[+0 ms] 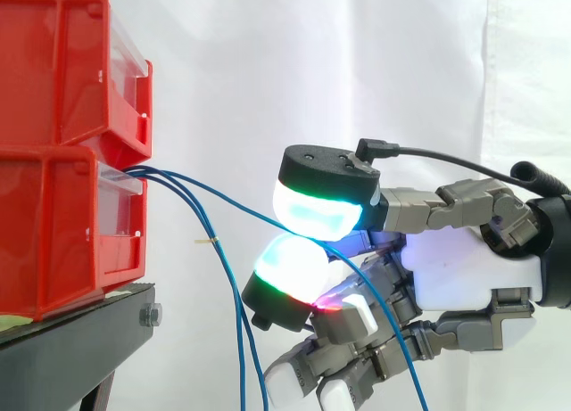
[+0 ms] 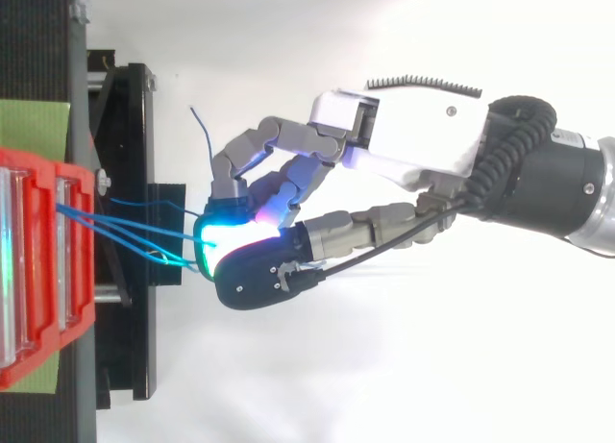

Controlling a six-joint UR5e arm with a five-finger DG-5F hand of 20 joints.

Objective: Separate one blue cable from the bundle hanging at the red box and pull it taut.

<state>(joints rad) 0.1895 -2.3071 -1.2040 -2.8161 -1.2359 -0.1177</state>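
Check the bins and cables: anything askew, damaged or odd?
Nothing damaged. The red bins sit square; the hand pinches one blue cable. Only oddity: in the top view a loose cable end pokes out beside the hand.

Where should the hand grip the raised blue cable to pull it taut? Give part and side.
Likely best: grip the raised blue cable on its free span away from the red bin, the hand coming from the side opposite the bin, pads above and below. There it runs clear of the other cables, hanging down.
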